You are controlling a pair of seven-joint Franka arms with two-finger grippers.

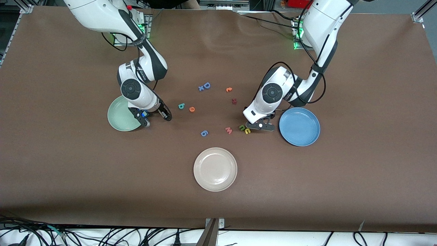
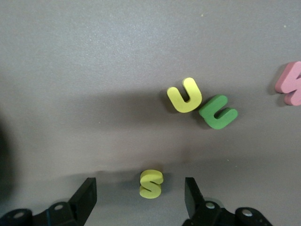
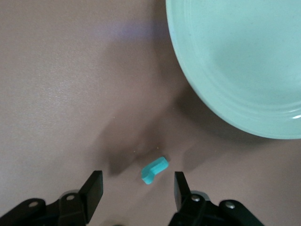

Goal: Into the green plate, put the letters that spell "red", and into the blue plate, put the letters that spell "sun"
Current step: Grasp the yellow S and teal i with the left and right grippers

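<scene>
On the desk all three plates sit empty. Our left gripper (image 2: 139,197) has fingers spread around the yellow "s" (image 2: 151,183) beside the blue plate (image 1: 299,126); our right gripper (image 3: 136,190) straddles the teal "r" (image 3: 154,170) beside the green plate (image 3: 235,61). All twelve letters remain.

The left arm reaches down from its base, elbow bent, wrist tilted low over the table; the left gripper (image 1: 261,125) points downward just above the surface, its two fingers (image 2: 87,195) spread apart with a gap between them; the right arm folds down likewise; the right gripper (image 1: 156,118) hangs low, fingers (image 3: 94,188) apart, nothing clamped.
</scene>
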